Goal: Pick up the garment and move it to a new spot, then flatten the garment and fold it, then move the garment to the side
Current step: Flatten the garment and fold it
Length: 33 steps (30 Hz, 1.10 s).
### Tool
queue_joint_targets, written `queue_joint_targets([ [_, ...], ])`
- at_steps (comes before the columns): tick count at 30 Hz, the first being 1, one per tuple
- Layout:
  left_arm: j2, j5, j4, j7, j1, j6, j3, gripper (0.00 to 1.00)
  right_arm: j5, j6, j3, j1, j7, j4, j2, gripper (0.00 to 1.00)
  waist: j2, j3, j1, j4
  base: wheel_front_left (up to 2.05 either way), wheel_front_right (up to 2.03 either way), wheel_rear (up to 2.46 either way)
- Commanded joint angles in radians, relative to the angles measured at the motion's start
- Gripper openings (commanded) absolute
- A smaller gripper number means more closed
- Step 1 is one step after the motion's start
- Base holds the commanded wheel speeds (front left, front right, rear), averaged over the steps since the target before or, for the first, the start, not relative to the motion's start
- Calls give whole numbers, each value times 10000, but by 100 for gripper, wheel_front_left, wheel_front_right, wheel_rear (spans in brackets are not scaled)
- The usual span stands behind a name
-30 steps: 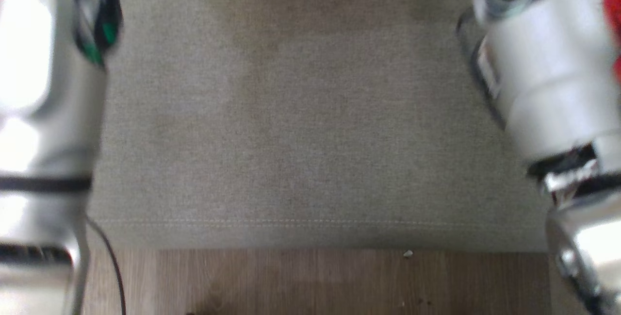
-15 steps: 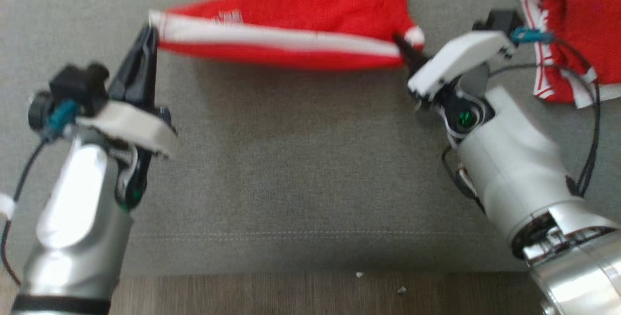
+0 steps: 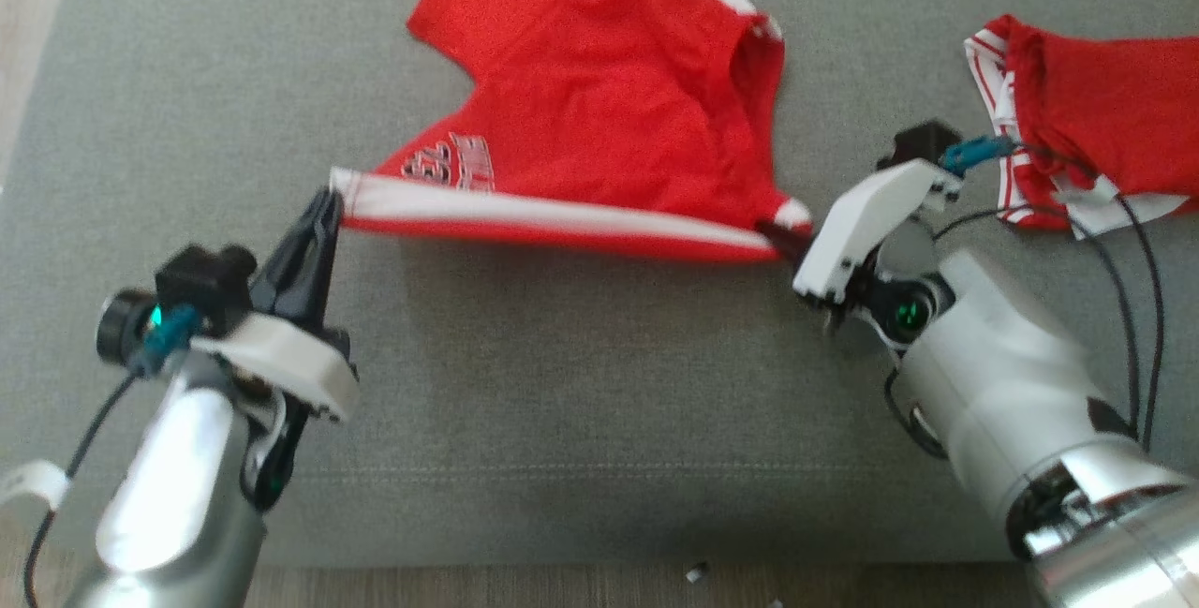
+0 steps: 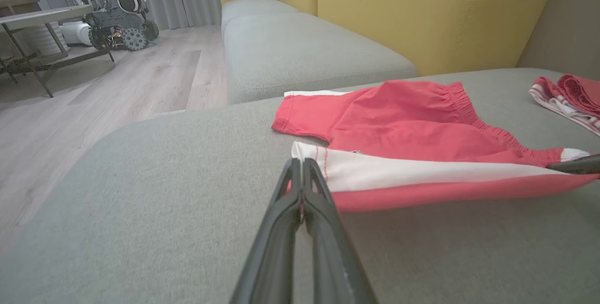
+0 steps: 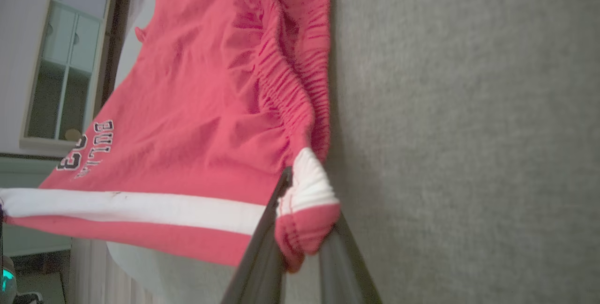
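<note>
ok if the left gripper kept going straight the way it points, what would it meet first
The red shorts: the left gripper is shut on their striped corner, so it would most likely push into that cloth first.

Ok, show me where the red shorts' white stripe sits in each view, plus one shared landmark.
Head view: white stripe crosses the middle, low on the shorts, from left gripper to right gripper.
Left wrist view: white stripe runs from centre to the right edge.
Right wrist view: white stripe runs from the left edge to lower centre.
Shared landmark: the gathered waistband.
</note>
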Motion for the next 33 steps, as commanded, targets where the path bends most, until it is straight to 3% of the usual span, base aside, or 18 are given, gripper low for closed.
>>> queue_joint_targets([
  [1,470,75,-299,-51,-193,-1,380,0,-98,65,161,105,115,-204,30,0,0,-120,1,30,0,0,0],
  [10,557,89,-611,-51,856,-33,271,0,-563,65,891,801,1981,-269,-230,0,0,-812,1,78,0,0,0],
  [20,623,-31,-1652,-51,2057,222,397,0,-604,65,1449,1443,3531,-1326,-871,0,0,-1134,1,59,0,0,0],
  [26,679,-162,-2183,-51,2351,467,591,0,-491,65,1265,1511,3634,-2005,-1057,0,0,-1127,1,-20,0,0,0],
  [33,993,-76,-2675,-7,1736,837,982,0,-415,65,509,703,3287,-2403,-624,0,0,-743,1,-552,0,0,0],
])
